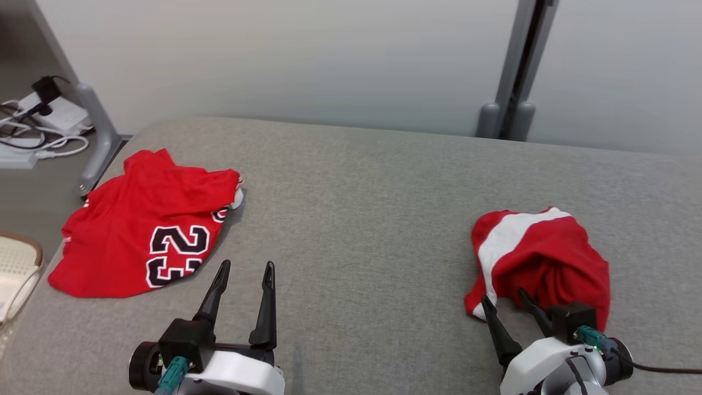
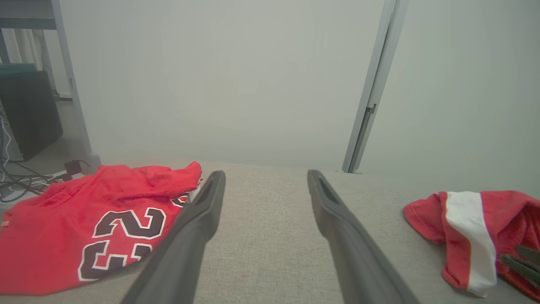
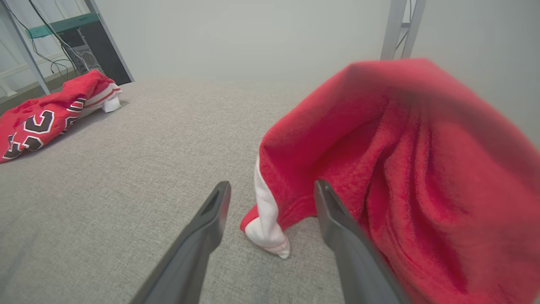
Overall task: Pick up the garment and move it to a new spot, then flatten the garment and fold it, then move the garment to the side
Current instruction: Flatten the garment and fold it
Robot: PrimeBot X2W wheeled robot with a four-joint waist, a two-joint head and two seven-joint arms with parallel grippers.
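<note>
The crumpled red garment (image 1: 548, 258) with a broad white stripe lies heaped on the grey cushioned surface (image 1: 356, 219), directly ahead of the right gripper (image 1: 503, 296), whose two dark fingers stand apart with nothing clamped between them. In the right wrist view the garment (image 3: 400, 169) rises as a tall red fold beyond and to the outer side of the fingers, and its white-edged corner hangs down to the surface in the gap between the tips of the right gripper (image 3: 272, 185); the outer finger runs along the red hem, though whether it touches the cloth cannot be told. From the left wrist view the same garment (image 2: 464, 228) sits well off to the outer right of the left gripper (image 2: 265, 173), with the other arm's fingertips (image 2: 519, 261) at its near edge. The left gripper (image 1: 246, 264) has its fingers parted too, holding nothing, their tips over bare grey fabric. Just beyond and to the outer left of those tips lies a red jersey (image 1: 137, 236) bearing a black 23, spread near the surface's far left corner (image 2: 84, 219) (image 3: 38, 118). Behind everything stands a pale wall with a grey post (image 1: 518, 66), and white cables (image 1: 33, 131) lie on the floor past the jersey
</note>
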